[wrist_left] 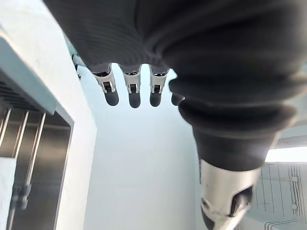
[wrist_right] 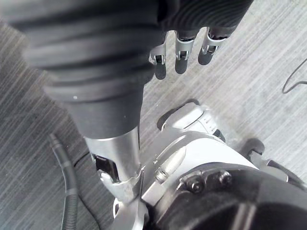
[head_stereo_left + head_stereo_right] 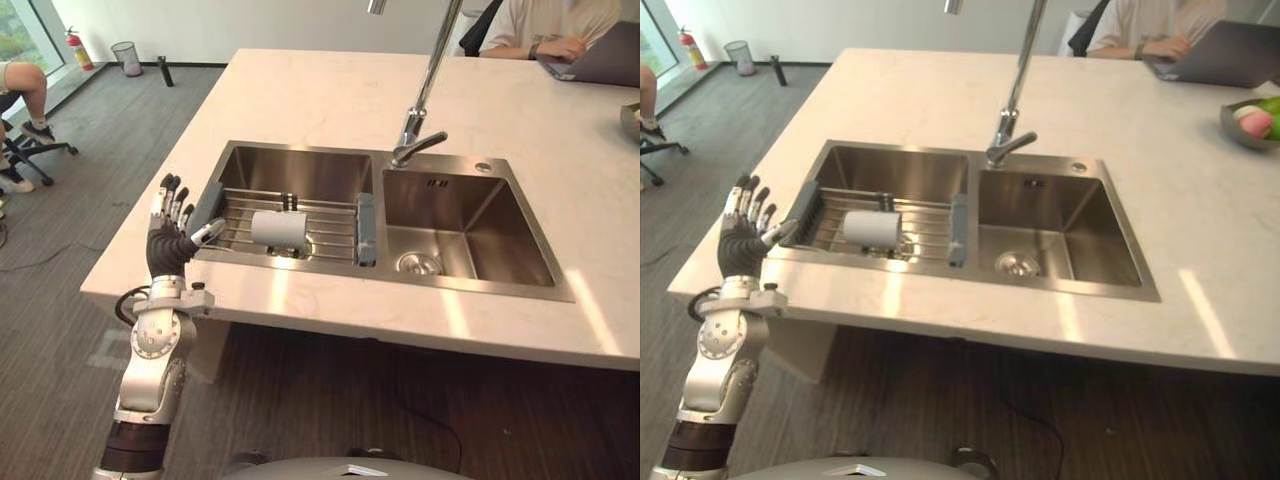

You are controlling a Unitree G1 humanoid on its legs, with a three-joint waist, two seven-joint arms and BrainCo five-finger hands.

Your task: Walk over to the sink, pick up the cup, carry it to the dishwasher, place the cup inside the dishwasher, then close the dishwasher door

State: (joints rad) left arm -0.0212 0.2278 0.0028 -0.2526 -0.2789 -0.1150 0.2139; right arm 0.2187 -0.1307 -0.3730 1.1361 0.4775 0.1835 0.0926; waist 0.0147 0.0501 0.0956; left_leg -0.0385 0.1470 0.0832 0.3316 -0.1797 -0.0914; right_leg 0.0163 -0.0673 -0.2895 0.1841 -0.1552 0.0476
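Left eye view: cup [image 3: 278,228] sideways on rack [image 3: 330,226], left hand [image 3: 168,242] beside it; right hand [image 2: 181,48] over floor [image 2: 249,86]; all fingers [image 1: 134,93] straight

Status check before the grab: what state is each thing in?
Rack: across the left basin.
Cup: on its side on the rack, untouched.
Faucet: no water running.
Left hand: open, raised by the counter edge.
Right hand: open, empty, over the floor.
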